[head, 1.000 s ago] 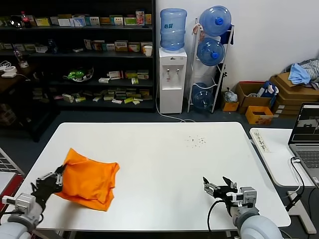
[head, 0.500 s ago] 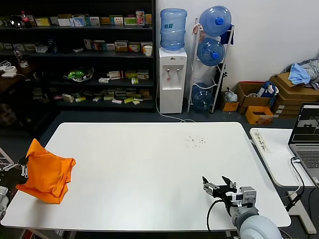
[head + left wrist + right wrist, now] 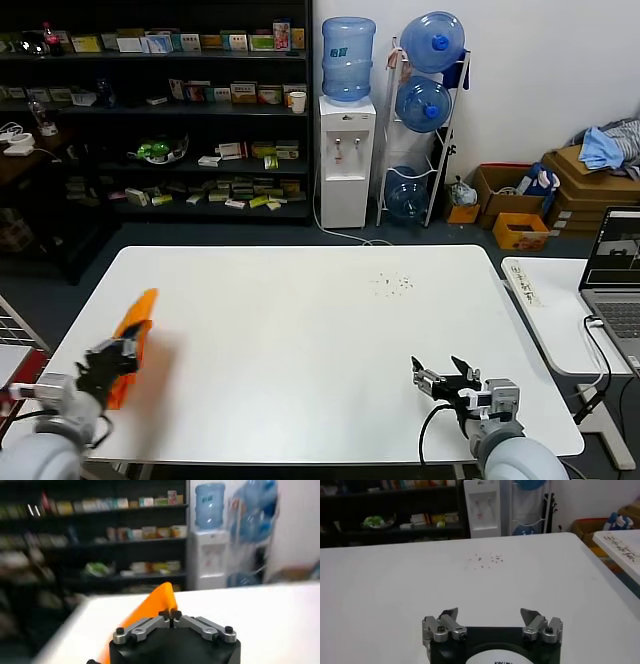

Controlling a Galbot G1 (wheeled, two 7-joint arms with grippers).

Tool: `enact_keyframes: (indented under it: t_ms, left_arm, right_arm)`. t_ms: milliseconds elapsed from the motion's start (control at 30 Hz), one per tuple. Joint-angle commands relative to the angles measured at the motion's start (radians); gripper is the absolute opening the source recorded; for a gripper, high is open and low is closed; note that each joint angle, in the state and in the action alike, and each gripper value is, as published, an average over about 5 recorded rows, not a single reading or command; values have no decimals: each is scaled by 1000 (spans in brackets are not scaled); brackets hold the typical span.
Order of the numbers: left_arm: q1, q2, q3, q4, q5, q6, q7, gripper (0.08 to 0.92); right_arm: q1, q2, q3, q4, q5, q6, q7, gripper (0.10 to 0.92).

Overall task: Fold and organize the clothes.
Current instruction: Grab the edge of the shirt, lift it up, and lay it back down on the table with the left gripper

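The orange T-shirt (image 3: 131, 343) is bunched into a narrow upright strip at the table's front left corner. My left gripper (image 3: 103, 366) is shut on its upper part. In the left wrist view the shirt's top rises from between the closed fingertips of the left gripper (image 3: 171, 614). No lettering or label shows. My right gripper (image 3: 447, 381) is open and empty, low at the front right of the table; the right wrist view shows its jaws (image 3: 490, 615) spread wide over bare tabletop.
The white table (image 3: 300, 330) carries a scatter of small dark specks (image 3: 394, 284) at the back right. A side table with a laptop (image 3: 615, 275) stands to the right. Shelves, a water dispenser (image 3: 346, 160) and cardboard boxes lie beyond.
My left gripper has pulled the orange shirt from the front left of the table to the left edge, turned it edge-on, and come back in. The right gripper has barely moved.
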Motion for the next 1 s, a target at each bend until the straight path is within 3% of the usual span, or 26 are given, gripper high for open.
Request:
enact_keyframes:
  t_ms: [33, 267, 600, 733, 800, 900, 1000]
  left_arm:
    - [-352, -273, 647, 28, -465, -34, -337, 97]
    - [-402, -329, 720, 134, -271, -57, -312, 97]
    - [-368, -342, 713, 135, -181, -58, -295, 97]
    - [-362, -368, 694, 129, -164, -62, -266, 97]
    - [-345, -375, 669, 117, -141, -76, -224, 108]
    - [-291, -363, 611, 79, -47, -141, -90, 163]
    - [-173, -327, 512, 56, 165, -330, 95, 249]
  right_arm:
    - [-57, 14, 49, -5, -8, -5, 11, 823]
    - [-102, 43, 82, -1, -11, -8, 17, 823]
    - [-107, 60, 79, 3, -18, -5, 14, 823]
    - [-111, 64, 81, 2, -66, 64, -55, 823]
    - [-112, 68, 88, -11, -145, 160, -143, 823]
    - [-111, 80, 111, -51, -296, 326, -293, 823]
    - [-120, 100, 143, -99, -413, 473, -420, 823]
